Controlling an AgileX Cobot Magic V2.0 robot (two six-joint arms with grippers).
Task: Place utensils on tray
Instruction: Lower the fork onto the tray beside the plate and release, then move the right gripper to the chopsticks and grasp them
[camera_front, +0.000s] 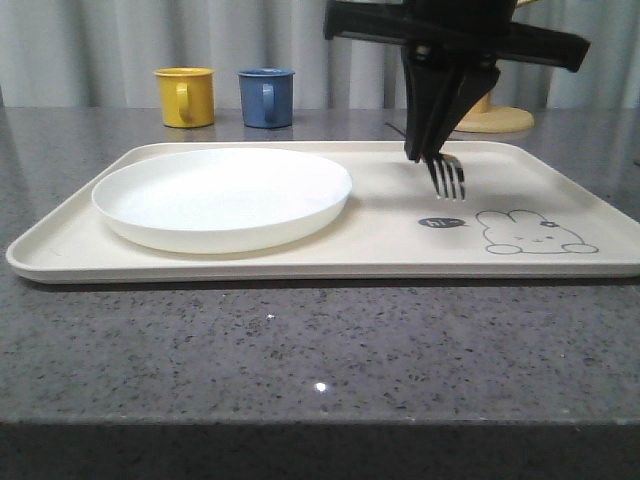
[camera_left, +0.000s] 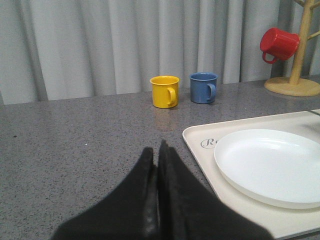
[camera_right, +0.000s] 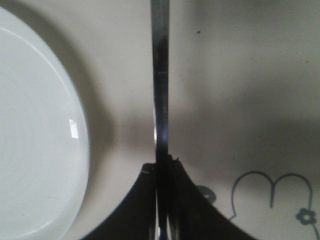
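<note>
Grey curtains are seen behind a speckled grey worktop (camera_front: 300, 340) on which the cream tray (camera_front: 380, 240) lies across the middle of the front view, a white plate (camera_front: 222, 195) on its left half. At upper right of centre, the fork (camera_front: 447, 176) is pinched by the jaws of the right gripper (camera_front: 428, 152), tines down just above the tray, right of the plate; the left gripper (camera_left: 157, 160) is seen with jaws pressed together on nothing. The fork is judged stiff, light and slippery, best held along its slim handle.

Front camera low, facing forward; both wrists share tray (camera_front: 380, 255)
</note>
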